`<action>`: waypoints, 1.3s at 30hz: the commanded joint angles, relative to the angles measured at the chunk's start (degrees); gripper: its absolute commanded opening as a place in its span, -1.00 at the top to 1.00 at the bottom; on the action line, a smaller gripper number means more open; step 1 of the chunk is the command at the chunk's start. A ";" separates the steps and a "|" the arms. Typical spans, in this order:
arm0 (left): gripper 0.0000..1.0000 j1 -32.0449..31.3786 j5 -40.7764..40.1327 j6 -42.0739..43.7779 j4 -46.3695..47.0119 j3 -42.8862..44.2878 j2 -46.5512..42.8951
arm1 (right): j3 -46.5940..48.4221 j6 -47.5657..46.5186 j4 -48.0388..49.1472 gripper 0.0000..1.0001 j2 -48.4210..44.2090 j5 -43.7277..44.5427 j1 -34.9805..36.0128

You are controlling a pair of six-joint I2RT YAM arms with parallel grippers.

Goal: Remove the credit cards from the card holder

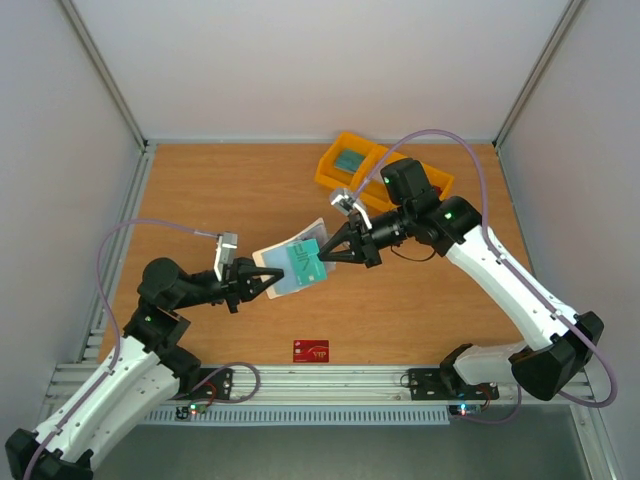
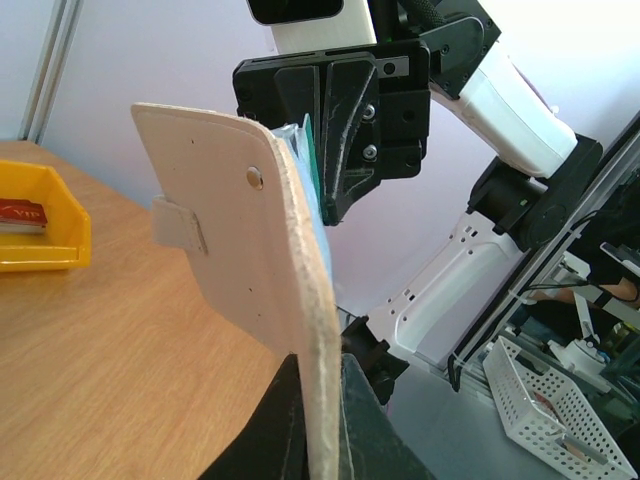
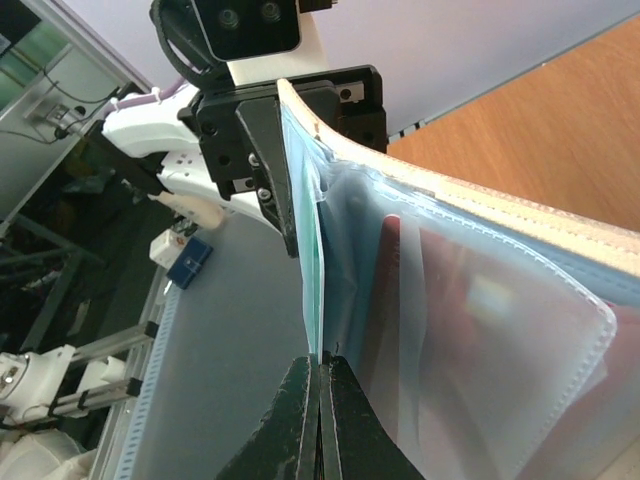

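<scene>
My left gripper (image 1: 262, 283) is shut on one edge of the card holder (image 1: 283, 258) and holds it open above the table. In the left wrist view, the holder's cream outside (image 2: 230, 230) with its snap tab stands upright between the jaws of that gripper (image 2: 322, 400). My right gripper (image 1: 327, 252) is shut on a teal card (image 1: 305, 263) that sticks out of the holder. The right wrist view shows its tips (image 3: 320, 362) pinching the teal card's edge (image 3: 313, 290). A reddish card (image 3: 470, 300) sits in a clear sleeve. A red card (image 1: 311, 350) lies on the table.
A yellow three-compartment bin (image 1: 335, 172) stands at the back, partly under the right arm, with a teal card (image 1: 351, 160) in it. The left wrist view shows the bin (image 2: 45, 250) with a red card (image 2: 20, 212) inside. Metal rails run along the table's edges.
</scene>
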 commanded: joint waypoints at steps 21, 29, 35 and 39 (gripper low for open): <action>0.99 0.03 -0.82 0.78 4.00 -1.04 -0.16 | -4.68 9.23 13.20 0.98 -0.18 -3.36 2.58; 1.00 0.04 -0.81 0.85 3.92 -0.49 0.14 | -6.03 11.71 15.81 0.84 0.25 -2.76 2.99; 0.99 0.03 -0.71 0.91 3.57 -0.46 -0.06 | -6.94 11.90 16.96 0.91 -0.51 -2.36 3.66; 1.00 0.03 -0.70 0.85 3.47 -0.71 -0.25 | -7.68 11.45 17.14 0.97 -2.13 -1.28 3.44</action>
